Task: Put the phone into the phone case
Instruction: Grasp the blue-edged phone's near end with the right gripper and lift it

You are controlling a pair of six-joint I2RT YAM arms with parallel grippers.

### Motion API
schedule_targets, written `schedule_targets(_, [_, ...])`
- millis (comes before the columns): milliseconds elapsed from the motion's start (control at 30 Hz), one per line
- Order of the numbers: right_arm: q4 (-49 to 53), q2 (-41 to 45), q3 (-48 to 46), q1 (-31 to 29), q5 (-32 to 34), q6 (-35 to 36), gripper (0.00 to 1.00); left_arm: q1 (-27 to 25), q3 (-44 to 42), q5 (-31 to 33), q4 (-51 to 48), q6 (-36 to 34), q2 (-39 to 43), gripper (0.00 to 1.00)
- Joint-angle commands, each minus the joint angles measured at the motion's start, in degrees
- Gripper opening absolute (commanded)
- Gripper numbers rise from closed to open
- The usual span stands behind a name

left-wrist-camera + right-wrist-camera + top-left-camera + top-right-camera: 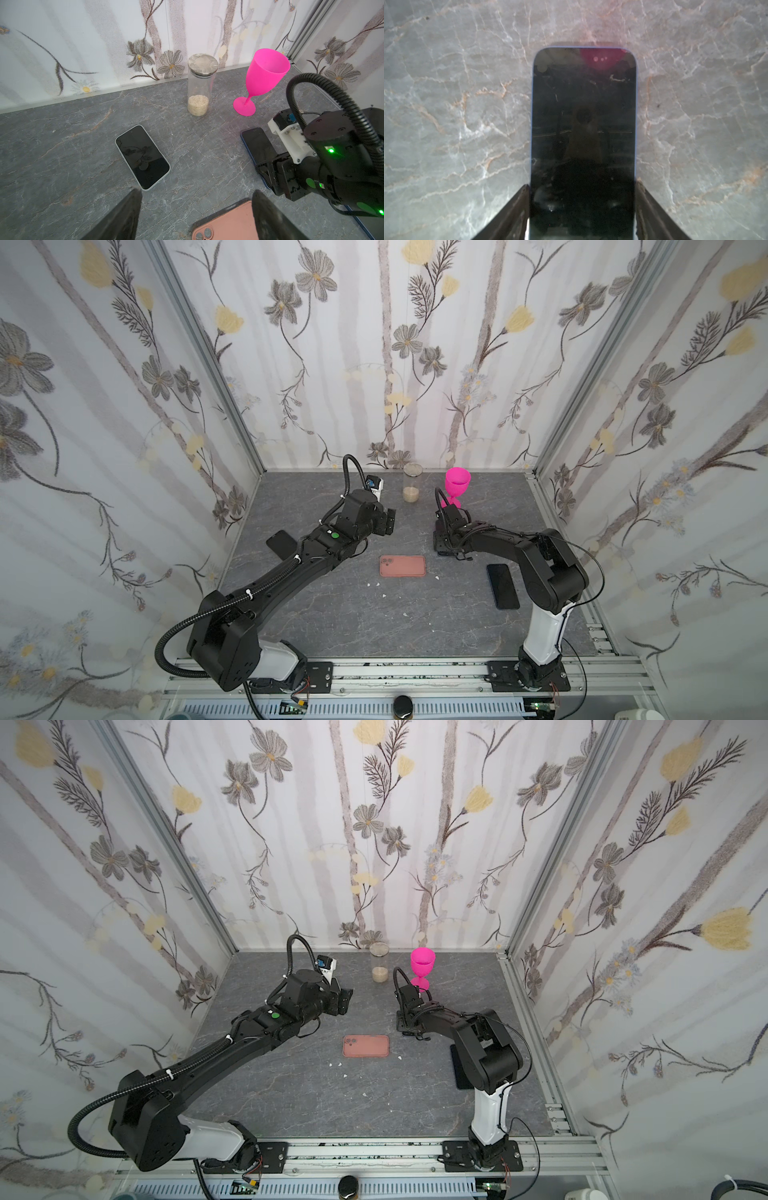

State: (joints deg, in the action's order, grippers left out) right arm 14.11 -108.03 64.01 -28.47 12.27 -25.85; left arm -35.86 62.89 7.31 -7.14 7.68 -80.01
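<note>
My right gripper (582,185) clamps the phone (583,114) by its long edges, with the case (402,565) just left and lying crosswise to it; my left gripper (195,193) hangs open.

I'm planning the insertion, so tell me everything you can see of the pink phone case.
The phone case is salmon pink and matte, rubbery-looking, with rounded corners. It lies flat on the table, mid-surface, with camera rings at its left end in both top views, so it is seemingly back up. Nothing but the table touches it.
</note>
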Motion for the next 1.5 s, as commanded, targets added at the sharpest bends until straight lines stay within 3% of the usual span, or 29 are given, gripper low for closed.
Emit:
schedule_targets(0, [0.7,1.8,-1.2,-0.1,0.1,0.2,0.60,0.3,0.2,0.5,0.6,-0.4,0.4,0.83])
schedule_targets(467, [-3.8,6.6,-7.9,-0.8,0.4,0.8,0.58,0.6,-0.1,0.6,0.9,-0.8,0.6,0.83])
schedule_targets(967, [-12.1,17.1,-14.5,-2.3,1.8,6.7,0.55,1.5,-0.1,0.3,1.1,-0.9,0.6,0.83])
schedule_targets(1467, [-20.9,26.5,-15.9,-13.2,6.4,17.8,0.54,2.3,-0.2,-3.1,1.5,0.9,1.1,0.83])
